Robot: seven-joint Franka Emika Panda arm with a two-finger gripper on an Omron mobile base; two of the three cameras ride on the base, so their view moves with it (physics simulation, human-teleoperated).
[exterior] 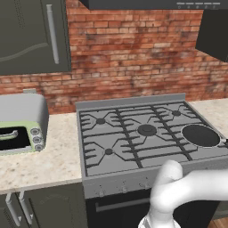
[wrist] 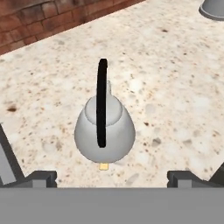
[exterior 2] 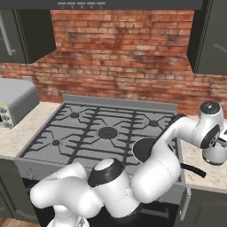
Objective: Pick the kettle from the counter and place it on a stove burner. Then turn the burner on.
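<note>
Brick wall (exterior: 133,58) runs behind everything, dark upper cabinets (exterior: 33,35) hang to either side. Beige speckled desk (exterior: 53,156) flanks the grey stovetop (exterior: 133,133) on both sides, dark cabinet fronts below. Stovetop carries grates over several burners: a larger ringed one (exterior: 147,130) at centre, one under a frying pan at front right, and a small stove burner (exterior: 108,152) at front left with prongs radiating around it. No pot or pan sits on any of the others. Toaster oven (exterior: 20,127), grey top and green front, stands on the desk left of the stove, door shut, inside not readable.

White arm (exterior 2: 168,150) bends across the stove's right front and reaches over the desk on the right side.

Kettle (wrist: 104,129) stands upright on the desk in the hand view, small silver-grey cone, thin black handle arched over the lid, contents hidden. Tool (wrist: 111,177) is released, jaws spread wide on either side of the kettle, not touching it, nothing grasped.
</note>
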